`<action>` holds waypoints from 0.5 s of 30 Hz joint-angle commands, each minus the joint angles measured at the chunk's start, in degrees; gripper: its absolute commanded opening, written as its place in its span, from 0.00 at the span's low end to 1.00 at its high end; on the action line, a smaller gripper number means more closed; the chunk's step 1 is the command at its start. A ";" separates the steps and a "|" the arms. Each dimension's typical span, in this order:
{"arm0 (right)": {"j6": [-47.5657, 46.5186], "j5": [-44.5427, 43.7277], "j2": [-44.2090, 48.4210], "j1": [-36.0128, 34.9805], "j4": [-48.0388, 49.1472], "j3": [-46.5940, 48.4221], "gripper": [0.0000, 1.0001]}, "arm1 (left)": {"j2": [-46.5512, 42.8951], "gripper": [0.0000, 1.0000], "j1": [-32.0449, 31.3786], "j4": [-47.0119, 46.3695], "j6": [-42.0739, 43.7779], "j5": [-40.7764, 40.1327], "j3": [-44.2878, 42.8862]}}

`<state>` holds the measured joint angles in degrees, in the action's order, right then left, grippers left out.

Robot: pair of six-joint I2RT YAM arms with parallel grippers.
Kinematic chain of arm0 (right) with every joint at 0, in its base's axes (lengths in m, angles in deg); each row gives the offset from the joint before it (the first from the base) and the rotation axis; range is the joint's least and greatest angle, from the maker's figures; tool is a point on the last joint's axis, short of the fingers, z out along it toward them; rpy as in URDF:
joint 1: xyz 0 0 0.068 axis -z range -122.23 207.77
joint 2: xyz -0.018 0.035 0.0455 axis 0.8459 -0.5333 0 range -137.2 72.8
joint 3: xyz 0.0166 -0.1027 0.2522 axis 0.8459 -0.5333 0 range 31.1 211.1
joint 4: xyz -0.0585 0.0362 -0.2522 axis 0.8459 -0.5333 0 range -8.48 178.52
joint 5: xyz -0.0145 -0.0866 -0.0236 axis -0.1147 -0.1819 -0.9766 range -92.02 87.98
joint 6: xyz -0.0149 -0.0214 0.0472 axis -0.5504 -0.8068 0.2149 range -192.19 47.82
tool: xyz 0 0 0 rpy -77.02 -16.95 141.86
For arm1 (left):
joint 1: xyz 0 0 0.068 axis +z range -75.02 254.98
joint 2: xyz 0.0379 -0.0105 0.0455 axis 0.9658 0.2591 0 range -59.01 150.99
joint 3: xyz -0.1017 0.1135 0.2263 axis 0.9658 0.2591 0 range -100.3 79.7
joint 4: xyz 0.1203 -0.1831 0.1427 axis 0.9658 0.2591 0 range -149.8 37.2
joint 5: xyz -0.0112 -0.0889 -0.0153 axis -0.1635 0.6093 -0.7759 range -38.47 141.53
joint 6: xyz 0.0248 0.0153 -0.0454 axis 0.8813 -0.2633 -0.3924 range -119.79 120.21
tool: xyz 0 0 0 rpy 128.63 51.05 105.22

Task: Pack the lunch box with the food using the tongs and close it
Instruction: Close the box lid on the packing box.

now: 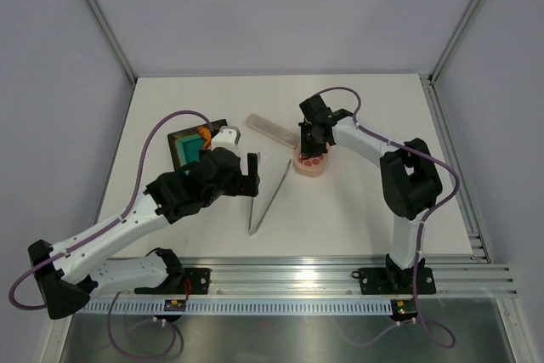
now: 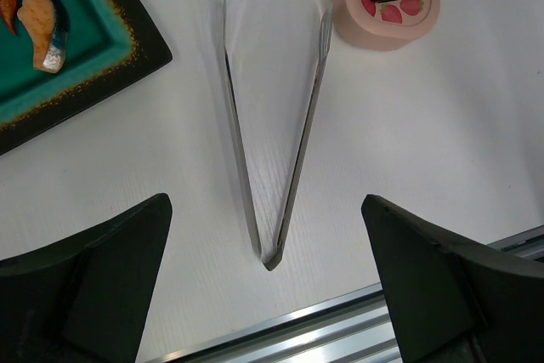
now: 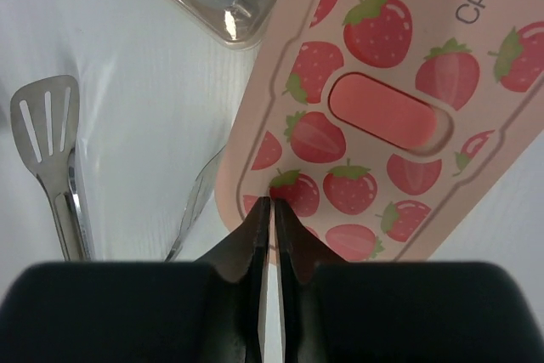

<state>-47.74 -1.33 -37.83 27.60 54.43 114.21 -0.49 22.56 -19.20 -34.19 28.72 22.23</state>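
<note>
**Lot: lunch box, tongs and food, as laid out on the table**

1. Lunch box (image 2: 374, 38): pink oval, sitting right of centre on the white table (image 1: 357, 218), with its strawberry-printed lid (image 3: 382, 108) facing up. The right gripper (image 3: 272, 206) is on top of the lid, its fingers drawn almost together near the edge (whether the lid is seated or raised is not showing).
2. Tongs (image 2: 299, 150): lying flat in a narrow V, joined end toward the arm bases, one tip resting just beside the box. The left gripper (image 1: 252, 174) is hovering above them, fingers spread wide and holding nothing.
3. Food (image 2: 42, 30): orange pieces lying on the teal mat of the dark tray (image 2: 140, 48), well apart from the box.
4. Pale translucent case (image 1: 272, 127): lying just beyond the box.
</note>
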 commanded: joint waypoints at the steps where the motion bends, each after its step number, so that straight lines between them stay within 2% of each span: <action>1: -0.19 -2.71 0.06 -0.15 -1.94 0.03 0.12 | -1.04 0.99 0.31 -2.19 -0.15 -0.22 0.43; 6: -0.45 -5.16 7.08 -0.06 -3.18 2.57 0.14 | -1.39 0.99 0.30 -2.19 -0.32 -0.39 0.43; 9: -0.89 -7.80 8.23 0.29 -4.23 4.33 0.16 | -1.48 0.99 0.39 -2.28 -0.41 -0.40 0.52; 15: -2.03 -8.16 2.19 3.98 -5.55 9.42 0.16 | -1.66 0.99 0.39 -2.02 -0.41 -0.48 0.52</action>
<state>-48.59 -7.06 -33.33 29.26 49.73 120.03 -0.91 22.60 -19.18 -34.21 28.75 22.58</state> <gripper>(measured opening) 0.161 0.988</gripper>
